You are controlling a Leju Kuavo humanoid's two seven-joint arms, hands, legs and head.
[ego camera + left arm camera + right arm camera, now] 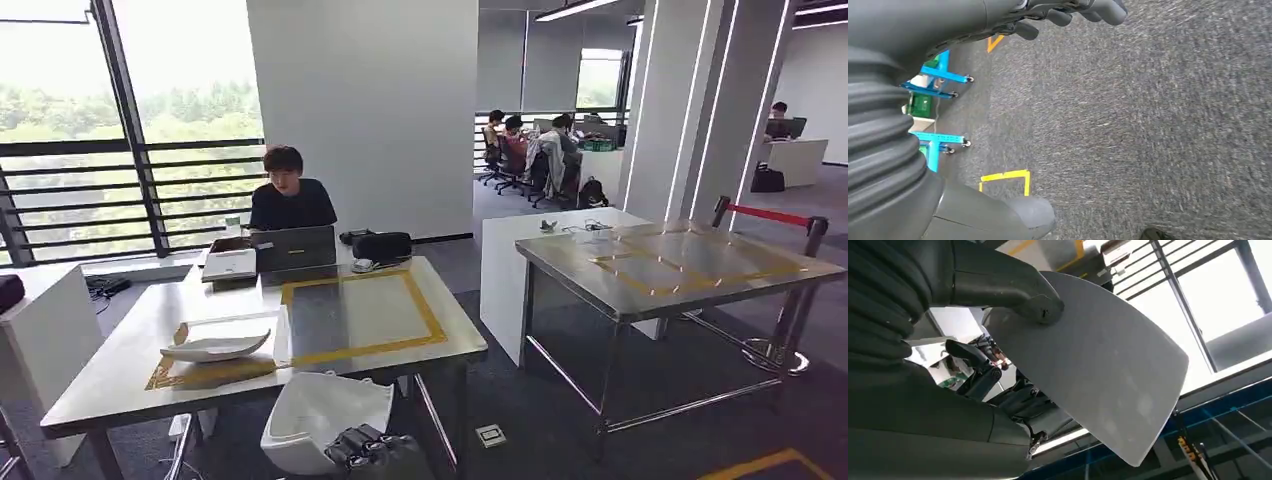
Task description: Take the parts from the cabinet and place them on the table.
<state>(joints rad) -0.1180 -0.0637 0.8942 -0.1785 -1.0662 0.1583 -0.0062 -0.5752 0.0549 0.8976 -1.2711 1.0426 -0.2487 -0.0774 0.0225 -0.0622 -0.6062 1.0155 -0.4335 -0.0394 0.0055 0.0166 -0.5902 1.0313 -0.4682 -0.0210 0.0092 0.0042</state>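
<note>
While the head view looks across the room, a white curved part (215, 347) lies at the lower left of the frame on the tabletop (120, 365), resting on a yellow-taped patch. Right of it, a larger yellow tape rectangle (360, 315) marks the middle of the same surface. Behind, a person (290, 195) sits at a laptop (293, 248). At the lower centre, the right hand (375, 450) holds a second white part (325, 415) below the near edge of the tabletop. Further right stands a metal table (680, 265) with yellow tape on its top.

The left wrist view shows the left hand (1068, 15) above grey carpet (1148, 125), fingers (1108, 10) curled and holding nothing.

The right wrist view shows the right hand's thumb (1013, 290) pressed on the held part's smooth face, fingers (973, 357) behind it.
</note>
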